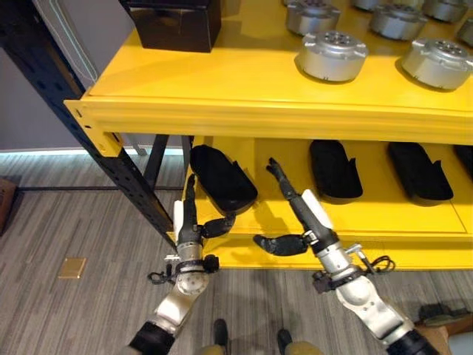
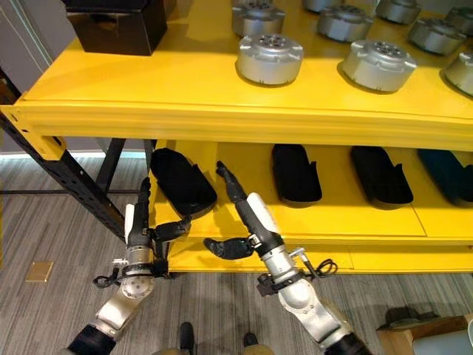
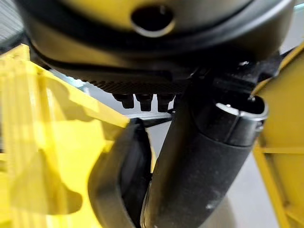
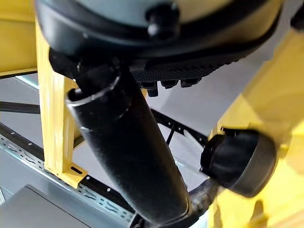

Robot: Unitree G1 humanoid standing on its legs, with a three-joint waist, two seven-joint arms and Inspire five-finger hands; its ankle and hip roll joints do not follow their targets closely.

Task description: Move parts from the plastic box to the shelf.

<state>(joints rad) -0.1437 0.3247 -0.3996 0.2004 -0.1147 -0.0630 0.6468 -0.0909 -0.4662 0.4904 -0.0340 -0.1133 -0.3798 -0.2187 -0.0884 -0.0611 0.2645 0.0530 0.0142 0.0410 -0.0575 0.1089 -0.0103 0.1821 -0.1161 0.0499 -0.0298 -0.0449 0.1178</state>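
Under the yellow shelf (image 1: 244,96), grey striped floor (image 1: 66,222) spreads leftward.

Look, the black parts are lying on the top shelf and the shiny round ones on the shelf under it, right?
Swapped: the left eye view shows the black parts on the lower shelf and the shiny round ones on the top shelf.

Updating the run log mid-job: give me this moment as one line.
left hand: open, beside black part on lower shelf | right hand: open, holding nothing | silver parts on upper shelf
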